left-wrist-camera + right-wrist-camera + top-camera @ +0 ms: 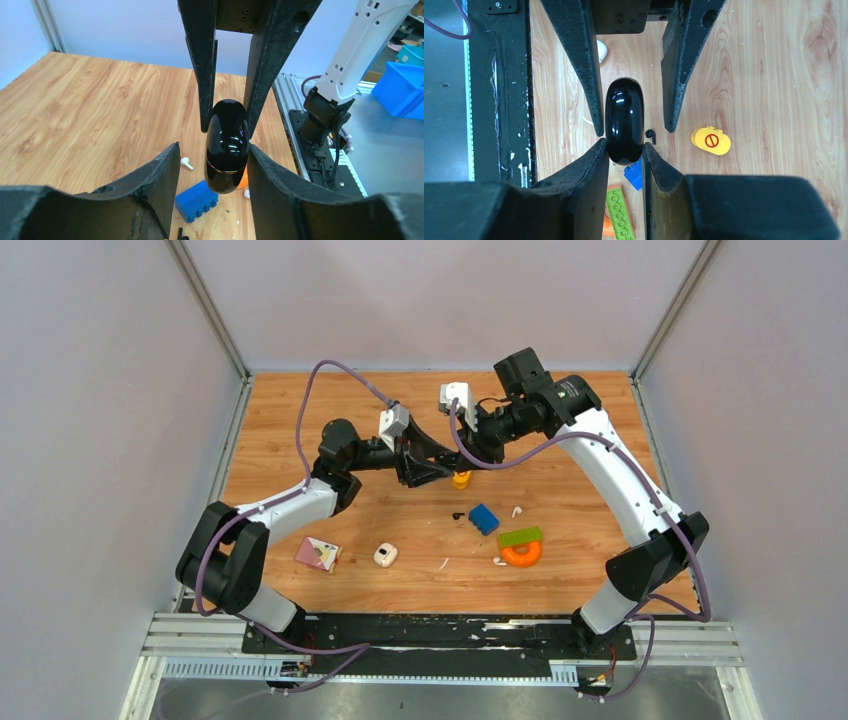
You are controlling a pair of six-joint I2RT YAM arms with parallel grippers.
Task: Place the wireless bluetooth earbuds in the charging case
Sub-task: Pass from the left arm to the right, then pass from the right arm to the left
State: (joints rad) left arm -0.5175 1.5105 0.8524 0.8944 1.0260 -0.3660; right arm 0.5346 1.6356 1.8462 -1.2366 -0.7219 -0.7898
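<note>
A glossy black charging case (226,145) hangs in the air above the table, lid closed. My right gripper (624,145) is shut on it, with both pads pressed to its sides. My left gripper (212,150) straddles the case's other end, open, with a gap showing on at least one side. In the top view both grippers meet at mid-table, left gripper (430,465) and right gripper (478,435). On the wood below lie loose earbuds: a black earbud (650,134) (458,515), a white earbud (186,162) (517,511), and another white earbud (499,561).
A white closed case (385,556) lies near the front. A blue brick (483,518), a green brick (521,537) on an orange ring (521,556), a yellow oval piece (710,140) and a pink and yellow block (318,554) also sit on the table.
</note>
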